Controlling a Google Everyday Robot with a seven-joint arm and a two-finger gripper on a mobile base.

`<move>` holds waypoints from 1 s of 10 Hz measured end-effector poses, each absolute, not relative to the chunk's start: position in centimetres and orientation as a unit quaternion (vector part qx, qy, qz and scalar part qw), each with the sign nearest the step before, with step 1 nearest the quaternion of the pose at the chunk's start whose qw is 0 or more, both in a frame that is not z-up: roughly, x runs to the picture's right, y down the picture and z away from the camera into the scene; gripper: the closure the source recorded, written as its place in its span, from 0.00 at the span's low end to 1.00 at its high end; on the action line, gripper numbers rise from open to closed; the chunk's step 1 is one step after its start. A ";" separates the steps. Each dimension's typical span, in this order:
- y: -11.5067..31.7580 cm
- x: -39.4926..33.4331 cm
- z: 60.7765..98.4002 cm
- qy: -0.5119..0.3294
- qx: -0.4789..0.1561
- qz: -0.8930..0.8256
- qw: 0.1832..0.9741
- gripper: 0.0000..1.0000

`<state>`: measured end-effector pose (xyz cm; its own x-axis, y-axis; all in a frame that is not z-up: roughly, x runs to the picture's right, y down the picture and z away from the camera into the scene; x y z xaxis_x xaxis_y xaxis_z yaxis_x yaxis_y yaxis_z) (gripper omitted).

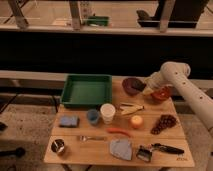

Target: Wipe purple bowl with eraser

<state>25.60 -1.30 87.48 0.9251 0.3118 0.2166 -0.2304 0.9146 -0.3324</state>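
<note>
The purple bowl (132, 85) stands at the back of the wooden table (95, 150), right of the green tray. My gripper (146, 89) is at the bowl's right rim, between it and the orange-red bowl (163, 93). The white arm (175, 75) reaches in from the right. I cannot make out the eraser; it is either hidden at the gripper or out of view.
A green tray (86, 90) sits at the back left. A white cup (107, 112), small blue cup (92, 116), blue sponge (69, 121), orange (136, 121), grapes (163, 122), grey-blue cloth (121, 148), metal cup (59, 146), fork (90, 138) and a dark-handled tool (161, 148) lie across the table.
</note>
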 end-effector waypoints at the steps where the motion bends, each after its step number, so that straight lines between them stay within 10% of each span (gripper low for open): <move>1: -1.4 25.1 88.0 -0.147 -0.151 0.138 0.968 1.00; 10: -3.0 22.6 90.7 -0.182 -0.121 0.087 0.972 1.00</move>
